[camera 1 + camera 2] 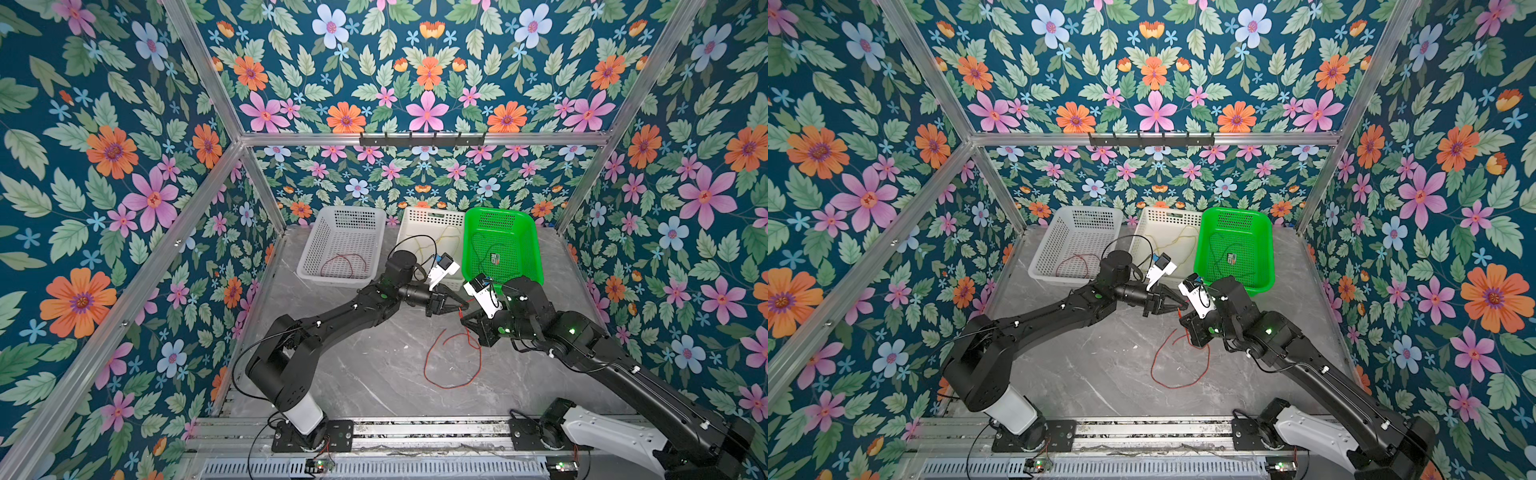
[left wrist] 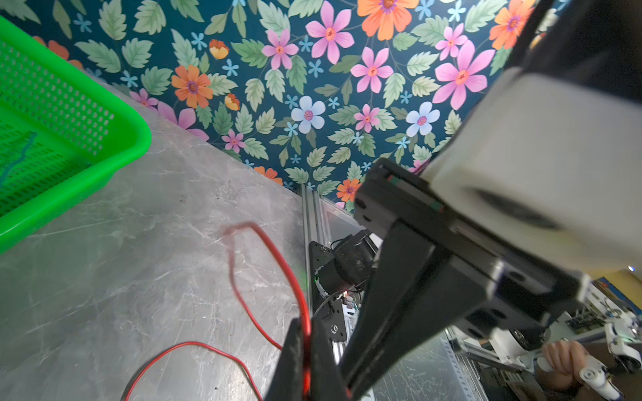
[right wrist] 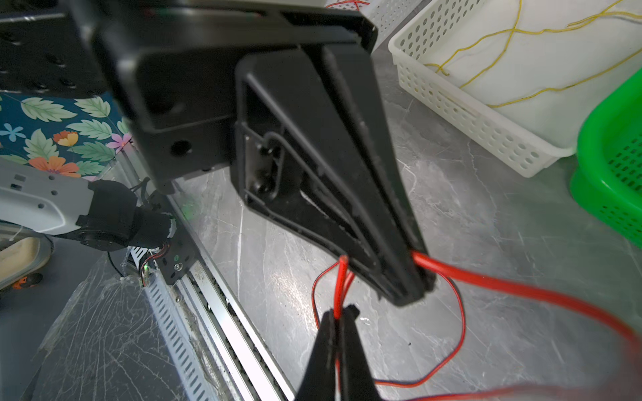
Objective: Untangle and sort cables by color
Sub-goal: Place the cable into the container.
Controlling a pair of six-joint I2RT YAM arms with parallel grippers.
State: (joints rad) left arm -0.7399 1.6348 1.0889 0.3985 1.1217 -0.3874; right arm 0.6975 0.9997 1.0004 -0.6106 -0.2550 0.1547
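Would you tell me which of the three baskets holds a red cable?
The pale grey basket at the row's end: a red cable lies in it, while the white basket holds yellow cables and the green basket a dark cable.

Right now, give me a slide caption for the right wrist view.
Left gripper and right gripper both pinch a red cable over the grey table.

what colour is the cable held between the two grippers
The cable is red. It shows clearest in the right wrist view, up close.
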